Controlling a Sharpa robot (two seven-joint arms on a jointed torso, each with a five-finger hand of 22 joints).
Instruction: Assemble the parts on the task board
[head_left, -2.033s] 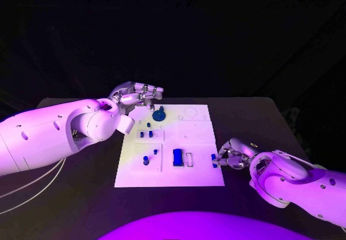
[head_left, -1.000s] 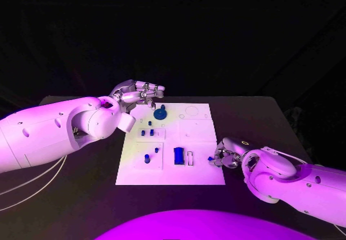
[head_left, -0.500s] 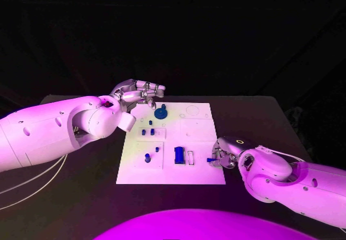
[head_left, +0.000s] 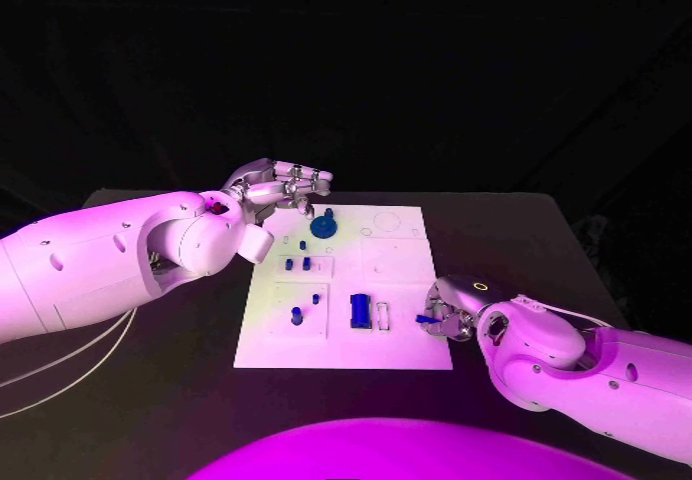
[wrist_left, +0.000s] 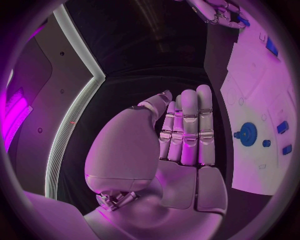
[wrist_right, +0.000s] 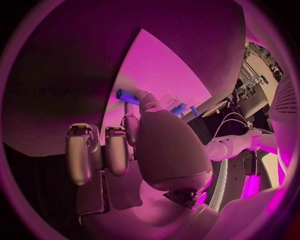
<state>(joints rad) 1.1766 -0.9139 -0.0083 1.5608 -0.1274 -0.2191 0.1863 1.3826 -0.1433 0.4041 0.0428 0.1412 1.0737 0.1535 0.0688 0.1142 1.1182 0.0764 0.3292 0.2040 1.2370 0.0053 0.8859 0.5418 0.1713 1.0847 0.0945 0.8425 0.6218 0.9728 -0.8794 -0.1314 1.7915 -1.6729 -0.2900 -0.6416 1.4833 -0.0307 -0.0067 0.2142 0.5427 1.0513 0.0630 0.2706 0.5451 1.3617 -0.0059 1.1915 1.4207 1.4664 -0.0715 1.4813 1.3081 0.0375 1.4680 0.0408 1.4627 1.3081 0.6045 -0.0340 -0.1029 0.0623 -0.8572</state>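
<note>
Your right hand (head_left: 450, 312) sits at the task board's (head_left: 346, 345) right edge near its front, pinching a small blue peg (head_left: 427, 319); the right wrist view shows the peg held at the fingertips. Left hand (head_left: 277, 187) hovers at the board's far left corner, fingers straight and together, holding nothing, beside one blue gear (head_left: 322, 226). One blue block (head_left: 358, 310) mid-board.

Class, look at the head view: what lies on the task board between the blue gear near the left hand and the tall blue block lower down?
In the head view, between the blue gear and the tall blue block on the task board stand small blue pegs.
</note>
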